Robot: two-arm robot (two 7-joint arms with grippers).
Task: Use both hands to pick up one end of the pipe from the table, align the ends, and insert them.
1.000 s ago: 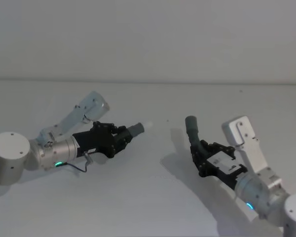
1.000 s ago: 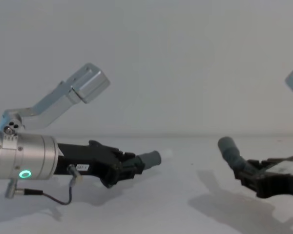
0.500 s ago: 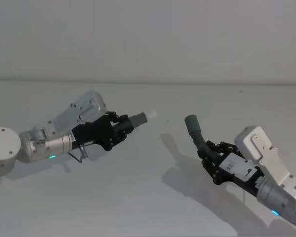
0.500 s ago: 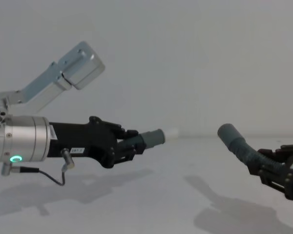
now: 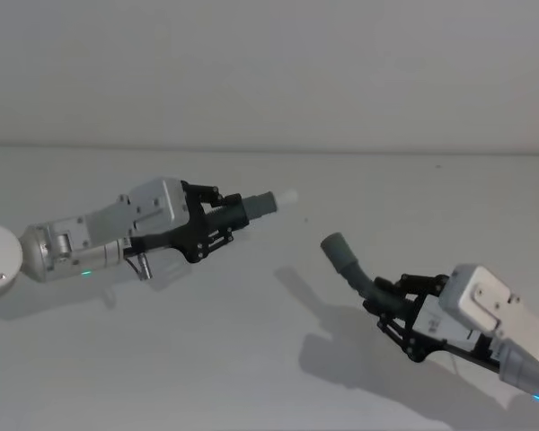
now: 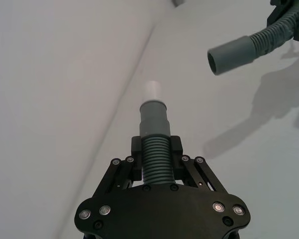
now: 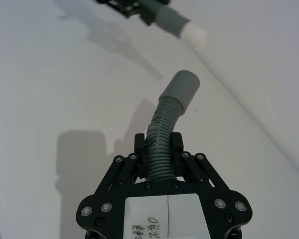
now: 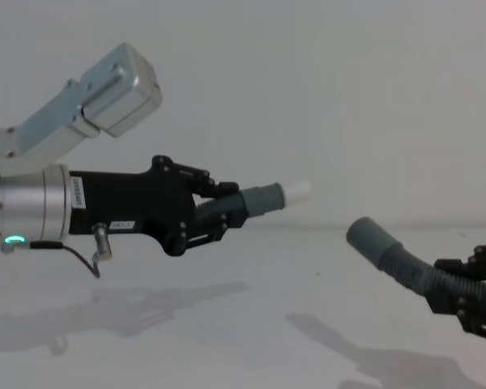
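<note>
My left gripper (image 5: 217,221) (image 8: 219,212) (image 6: 156,158) is shut on one ribbed pipe piece (image 6: 155,157), held in the air over the table (image 5: 251,359). Its grey cuff (image 5: 259,204) (image 8: 262,197) ends in a white tip (image 5: 288,195) (image 8: 298,191) (image 6: 152,90) pointing toward the right. My right gripper (image 5: 393,305) (image 7: 158,154) (image 8: 463,298) is shut on the other curved pipe piece (image 5: 357,274) (image 7: 160,134), also lifted. Its open grey cuff (image 5: 335,249) (image 8: 364,237) (image 7: 181,85) (image 6: 231,53) faces up and to the left. A clear gap separates the two ends, with the white tip higher than the open cuff.
The pale table runs back to a plain wall (image 5: 269,72). Shadows of both arms lie on the table beneath them.
Both grippers have stayed off the table with their pipe pieces. The left one lifted and levelled out; the right one drew back toward me and lower right.
</note>
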